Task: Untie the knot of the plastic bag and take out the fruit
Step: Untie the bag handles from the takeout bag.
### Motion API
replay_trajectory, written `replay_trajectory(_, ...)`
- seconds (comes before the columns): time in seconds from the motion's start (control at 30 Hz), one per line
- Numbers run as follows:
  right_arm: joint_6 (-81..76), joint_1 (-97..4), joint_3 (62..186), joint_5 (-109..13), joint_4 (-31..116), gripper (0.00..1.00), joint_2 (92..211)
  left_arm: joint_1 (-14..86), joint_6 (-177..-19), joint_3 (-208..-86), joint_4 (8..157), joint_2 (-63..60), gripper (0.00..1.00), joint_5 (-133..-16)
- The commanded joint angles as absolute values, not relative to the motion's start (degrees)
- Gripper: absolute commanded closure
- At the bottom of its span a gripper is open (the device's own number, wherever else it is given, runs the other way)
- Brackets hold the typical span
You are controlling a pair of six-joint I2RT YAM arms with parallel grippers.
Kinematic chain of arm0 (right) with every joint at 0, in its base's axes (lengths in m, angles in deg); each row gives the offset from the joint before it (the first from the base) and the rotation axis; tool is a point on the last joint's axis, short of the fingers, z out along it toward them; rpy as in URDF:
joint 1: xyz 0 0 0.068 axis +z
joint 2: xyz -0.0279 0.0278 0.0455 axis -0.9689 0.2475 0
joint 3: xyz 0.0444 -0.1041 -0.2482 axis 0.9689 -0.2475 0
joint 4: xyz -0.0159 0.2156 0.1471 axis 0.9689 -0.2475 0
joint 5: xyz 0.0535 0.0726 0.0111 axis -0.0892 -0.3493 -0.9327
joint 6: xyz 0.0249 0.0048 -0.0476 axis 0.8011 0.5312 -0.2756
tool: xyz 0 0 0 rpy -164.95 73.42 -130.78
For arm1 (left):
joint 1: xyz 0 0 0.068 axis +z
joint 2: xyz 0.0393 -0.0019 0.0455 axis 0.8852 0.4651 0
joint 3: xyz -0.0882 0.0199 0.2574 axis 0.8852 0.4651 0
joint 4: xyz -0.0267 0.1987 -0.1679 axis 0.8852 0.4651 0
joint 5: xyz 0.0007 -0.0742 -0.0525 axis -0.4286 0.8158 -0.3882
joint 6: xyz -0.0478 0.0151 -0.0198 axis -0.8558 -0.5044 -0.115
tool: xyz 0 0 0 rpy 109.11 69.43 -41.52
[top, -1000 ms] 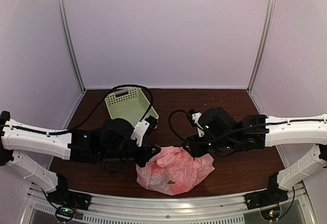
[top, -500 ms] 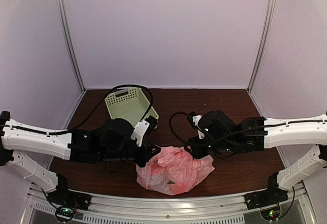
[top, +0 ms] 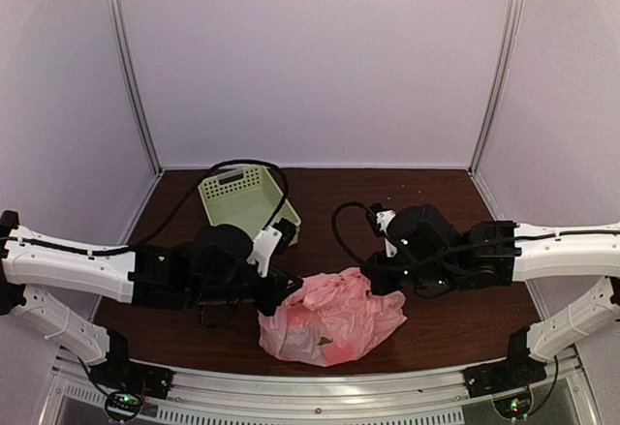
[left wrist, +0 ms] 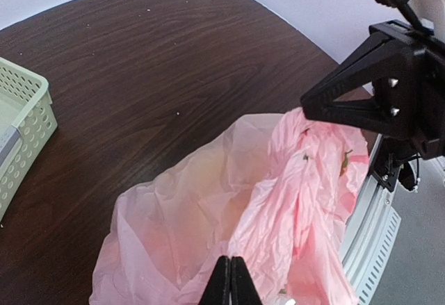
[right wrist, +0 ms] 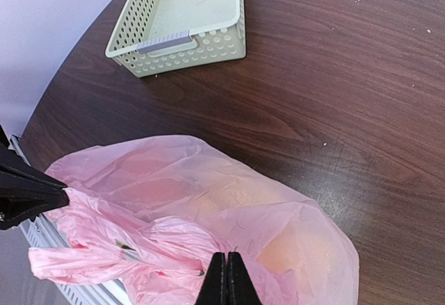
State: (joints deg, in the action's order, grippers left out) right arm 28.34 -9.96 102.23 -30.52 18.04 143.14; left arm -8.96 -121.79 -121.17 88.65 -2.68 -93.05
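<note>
You have the plastic bag point(top: 329, 317) lying on the dark wooden table point(top: 426, 193), close to its near edge and between the two arms. Your left gripper point(top: 287, 287) meets the bag's left side. In the left wrist view its fingers point(left wrist: 230, 277) are pressed together with pink film caught between the tips, so that claw is pinched narrow on the bag. Your right gripper point(top: 380, 280) sits at the bag's upper right corner. Its own camera shows the same thing, the two fingers point(right wrist: 224, 274) closed tight on a fold of the film.

Between the two claws the bag's gathered top runs as a crumpled, twisted band point(right wrist: 132, 249), with a small dark printed mark on it. From the right wrist you can see the black tip of the left gripper touching the far end of that band.

The fruit point(right wrist: 299, 242) is inside the bag. It shows only as soft orange, yellow and reddish patches through the film, so you probably cannot count the pieces from here.

The pale green slotted basket point(top: 245, 197) stands toward the back left of the table, well apart from the bag.
</note>
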Motion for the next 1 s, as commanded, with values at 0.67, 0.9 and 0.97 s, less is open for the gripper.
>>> replay_trajectory(0.67, 36.6, -12.5, 90.2, -23.9, 18.3, 1.00, 130.2, -7.6, -127.3, -115.5, 91.5, -9.8, 1.00, -95.0)
replay_trajectory(0.9, 35.9, -12.5, 91.2, -24.2, 18.6, 1.00, 130.4, -7.3, -123.9, -123.5, 92.8, -10.2, 0.66, -90.8)
replay_trajectory(0.97, 35.9, -12.5, 91.1, -24.4, 18.9, 1.00, 130.5, -7.0, -122.7, -126.9, 93.6, -9.2, 0.54, -89.0)
